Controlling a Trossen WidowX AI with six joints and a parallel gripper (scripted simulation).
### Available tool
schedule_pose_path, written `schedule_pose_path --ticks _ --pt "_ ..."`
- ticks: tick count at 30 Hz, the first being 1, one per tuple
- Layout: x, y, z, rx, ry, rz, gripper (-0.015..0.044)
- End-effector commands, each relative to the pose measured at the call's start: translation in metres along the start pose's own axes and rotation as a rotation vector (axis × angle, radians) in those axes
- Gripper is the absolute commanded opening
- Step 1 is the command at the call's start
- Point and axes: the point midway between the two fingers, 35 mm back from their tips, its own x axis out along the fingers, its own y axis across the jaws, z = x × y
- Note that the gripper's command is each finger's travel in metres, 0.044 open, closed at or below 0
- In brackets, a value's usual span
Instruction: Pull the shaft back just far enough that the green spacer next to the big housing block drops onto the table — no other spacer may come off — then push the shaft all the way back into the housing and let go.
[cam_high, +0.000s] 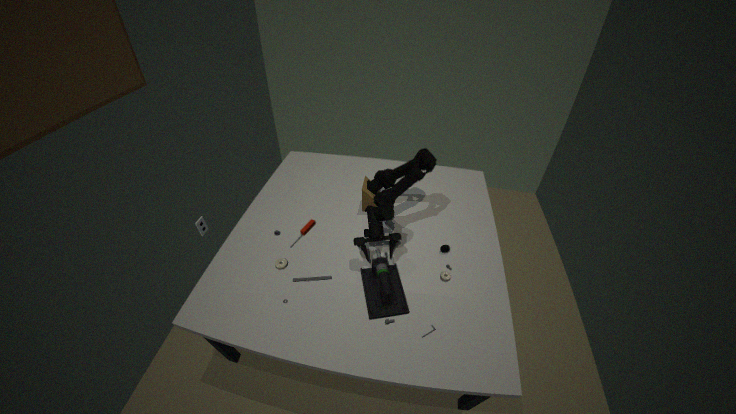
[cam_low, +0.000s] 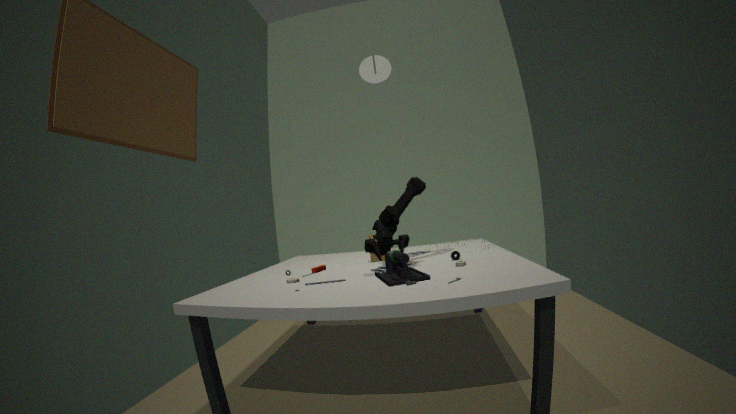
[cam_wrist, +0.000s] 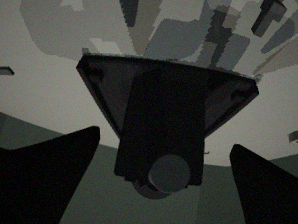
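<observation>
The dark housing block (cam_high: 386, 293) (cam_wrist: 167, 115) stands on its base plate (cam_high: 374, 309) (cam_low: 421, 277). A thin green spacer (cam_high: 382, 270) (cam_low: 393, 256) shows as a ring at the arm-side end of the housing. The round grey end of the shaft (cam_wrist: 170, 173) faces the wrist camera, below the middle of that view. My gripper (cam_high: 380, 259) (cam_wrist: 168, 143) is open and empty, its fingers wide apart on either side of the shaft end and not touching it. Other spacers cannot be told apart in the dark, and how far the shaft sits in the housing is unclear.
A red screwdriver (cam_high: 308, 227) (cam_low: 319, 268), a grey bar (cam_high: 312, 278) and a cream ring (cam_high: 281, 261) lie left. A black ring (cam_high: 445, 248) (cam_low: 453, 253) and another cream ring (cam_high: 445, 274) lie right. A bolt (cam_high: 389, 321) and a hex key (cam_high: 429, 331) lie near the plate's front.
</observation>
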Motion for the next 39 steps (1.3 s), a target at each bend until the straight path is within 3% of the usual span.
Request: schedule_pose_path --ticks 1,25,39 --pt "0.0045 0.0011 0.0014 0.006 -0.002 0.004 0.0440" --pt "0.0049 0.0031 0.0010 0.006 -0.002 0.004 0.0440" --pt "0.0044 0.0014 0.0007 0.003 -0.002 0.001 0.0072"
